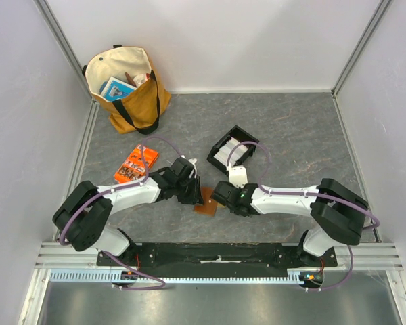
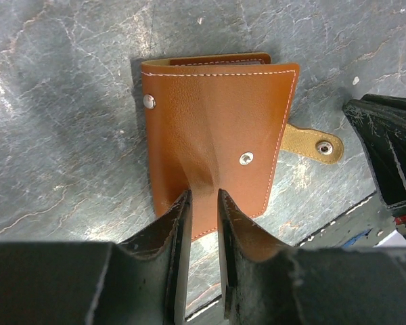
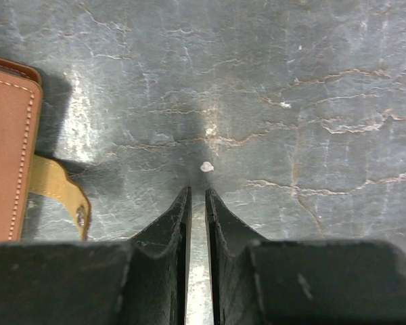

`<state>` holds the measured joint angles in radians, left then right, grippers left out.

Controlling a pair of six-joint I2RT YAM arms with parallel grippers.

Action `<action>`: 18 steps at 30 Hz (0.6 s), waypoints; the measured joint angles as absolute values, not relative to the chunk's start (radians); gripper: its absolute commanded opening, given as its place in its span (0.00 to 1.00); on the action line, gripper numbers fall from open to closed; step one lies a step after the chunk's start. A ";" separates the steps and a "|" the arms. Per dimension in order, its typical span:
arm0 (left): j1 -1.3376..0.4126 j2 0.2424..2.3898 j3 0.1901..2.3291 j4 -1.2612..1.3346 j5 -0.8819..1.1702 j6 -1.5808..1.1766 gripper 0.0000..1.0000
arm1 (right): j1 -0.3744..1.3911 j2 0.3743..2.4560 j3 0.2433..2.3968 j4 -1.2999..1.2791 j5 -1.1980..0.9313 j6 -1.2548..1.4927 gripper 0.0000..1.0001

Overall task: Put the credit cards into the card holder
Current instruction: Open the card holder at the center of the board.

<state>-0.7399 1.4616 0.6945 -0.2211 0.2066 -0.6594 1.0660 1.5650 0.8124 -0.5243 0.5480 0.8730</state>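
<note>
Where the left tool (image 2: 203,206) stands narrow, its fingertips rest on top of the card holder (image 2: 216,115), which lies folded on the surface (image 2: 68,135) with its strap (image 2: 314,143) unsnapped. The leather creases at the pinch, so in my judgement a pull could slip it free. The right tool (image 3: 197,203), just right of the holder, is narrow, and it holds nothing. The credit cards (image 1: 229,153) sit farther back in the black tray (image 1: 247,133).

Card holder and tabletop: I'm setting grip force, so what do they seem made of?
The card holder looks like tan leather or imitation: fine grain, white stitching, metal snaps. The tabletop looks like grey veined stone or laminate, with a soft sheen.
</note>
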 measured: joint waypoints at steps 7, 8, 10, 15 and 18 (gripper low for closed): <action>-0.741 1.446 0.684 -0.220 0.189 -0.682 0.28 | 1.076 1.513 0.822 -0.599 0.539 0.874 0.18; -0.741 1.444 0.684 -0.221 0.186 -0.684 0.28 | 1.076 1.481 0.822 -0.591 0.530 0.872 0.18; -0.742 1.444 0.684 -0.222 0.184 -0.687 0.28 | 1.076 1.397 0.821 -0.550 0.503 0.869 0.17; -0.742 1.444 0.683 -0.221 0.184 -0.695 0.28 | 1.076 1.309 0.833 -0.412 0.422 0.858 0.15; -0.742 1.444 0.683 -0.221 0.184 -0.701 0.28 | 1.076 1.376 0.850 -0.366 0.381 0.855 0.15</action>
